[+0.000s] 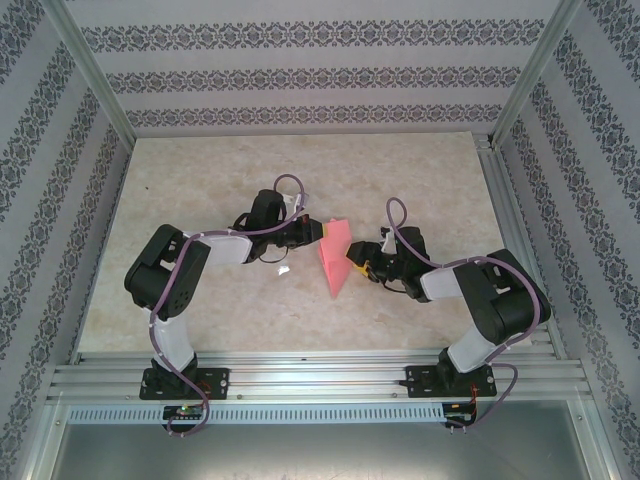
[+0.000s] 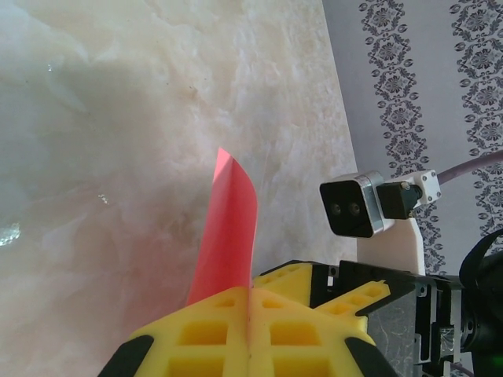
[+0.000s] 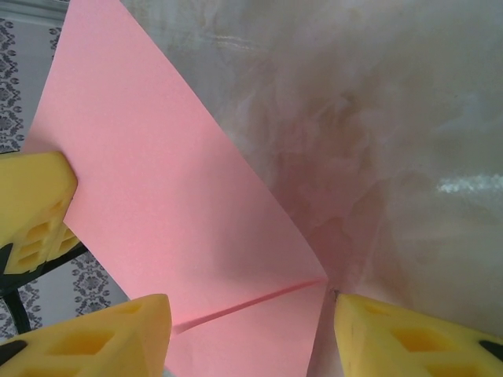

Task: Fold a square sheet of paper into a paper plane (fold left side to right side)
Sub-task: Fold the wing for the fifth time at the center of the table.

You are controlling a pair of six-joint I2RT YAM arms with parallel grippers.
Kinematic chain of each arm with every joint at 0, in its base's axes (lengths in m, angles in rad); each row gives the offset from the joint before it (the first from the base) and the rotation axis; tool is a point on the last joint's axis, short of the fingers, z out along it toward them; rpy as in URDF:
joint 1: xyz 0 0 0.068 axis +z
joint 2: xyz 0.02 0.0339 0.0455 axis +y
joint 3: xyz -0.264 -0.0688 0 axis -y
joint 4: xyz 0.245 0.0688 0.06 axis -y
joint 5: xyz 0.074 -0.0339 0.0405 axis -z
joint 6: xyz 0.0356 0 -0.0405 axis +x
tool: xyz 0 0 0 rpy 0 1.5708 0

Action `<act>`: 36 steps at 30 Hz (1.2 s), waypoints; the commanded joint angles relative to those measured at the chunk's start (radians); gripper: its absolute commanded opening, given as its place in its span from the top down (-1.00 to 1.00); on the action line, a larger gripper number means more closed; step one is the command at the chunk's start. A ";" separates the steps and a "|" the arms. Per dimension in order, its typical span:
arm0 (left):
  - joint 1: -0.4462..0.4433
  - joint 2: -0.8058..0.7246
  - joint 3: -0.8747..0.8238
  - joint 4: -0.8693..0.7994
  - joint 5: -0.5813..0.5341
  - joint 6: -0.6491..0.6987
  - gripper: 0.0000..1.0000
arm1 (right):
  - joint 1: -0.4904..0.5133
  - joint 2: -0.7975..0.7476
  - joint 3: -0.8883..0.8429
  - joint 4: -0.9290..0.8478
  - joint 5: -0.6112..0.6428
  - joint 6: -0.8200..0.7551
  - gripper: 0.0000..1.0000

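Observation:
The pink sheet of paper (image 1: 335, 255), folded into a narrow pointed shape, stands up off the table between the two arms. My left gripper (image 1: 312, 232) is shut on its far left edge. In the left wrist view the paper (image 2: 229, 228) rises as a thin curved strip from the pressed-together yellow fingers (image 2: 204, 330). My right gripper (image 1: 355, 262) is open at the paper's right side. In the right wrist view the paper (image 3: 173, 188) shows a crease (image 3: 251, 302) and hangs between the two spread yellow fingertips (image 3: 409, 338) without touching them.
The marble-patterned tabletop (image 1: 200, 180) is bounded by a metal frame and patterned walls (image 1: 300, 70). A small white scrap (image 1: 284, 269) lies on the table near the left arm. The right arm's wrist camera (image 2: 354, 206) sits close to my left gripper.

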 commanded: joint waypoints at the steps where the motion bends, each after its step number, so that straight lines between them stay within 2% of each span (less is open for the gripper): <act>1: 0.010 -0.027 0.001 0.055 0.036 0.009 1.00 | 0.016 -0.003 0.024 0.070 -0.020 -0.004 -0.05; 9: 0.013 -0.004 0.005 0.020 0.013 0.032 1.00 | 0.017 -0.018 0.038 0.014 -0.016 -0.032 0.31; 14: 0.013 -0.003 0.018 -0.022 0.000 0.059 1.00 | 0.017 -0.025 0.046 -0.026 -0.009 -0.047 0.65; 16: 0.013 -0.009 0.027 -0.043 -0.002 0.071 0.99 | 0.019 -0.030 0.056 -0.066 -0.003 -0.067 0.80; 20: 0.015 -0.020 0.061 -0.118 -0.006 0.118 0.93 | 0.023 -0.062 0.077 -0.166 0.022 -0.116 0.94; 21: 0.016 -0.022 0.071 -0.135 -0.011 0.128 0.82 | 0.024 -0.069 0.081 -0.183 0.026 -0.123 0.96; 23: 0.018 -0.032 0.094 -0.188 -0.030 0.160 0.31 | 0.025 -0.089 0.086 -0.218 0.037 -0.133 0.97; 26: 0.020 -0.094 0.119 -0.315 -0.104 0.251 -0.12 | 0.035 -0.124 0.102 -0.295 0.071 -0.139 0.97; 31: 0.014 -0.307 0.092 -0.520 -0.311 0.429 -0.45 | 0.075 -0.205 0.158 -0.506 0.196 -0.152 0.95; 34: -0.019 -0.464 0.023 -0.598 -0.428 0.510 -0.49 | 0.100 -0.235 0.176 -0.587 0.274 -0.130 0.98; 36: -0.059 -0.550 -0.026 -0.635 -0.484 0.537 -0.50 | 0.109 -0.233 0.175 -0.586 0.283 -0.089 0.99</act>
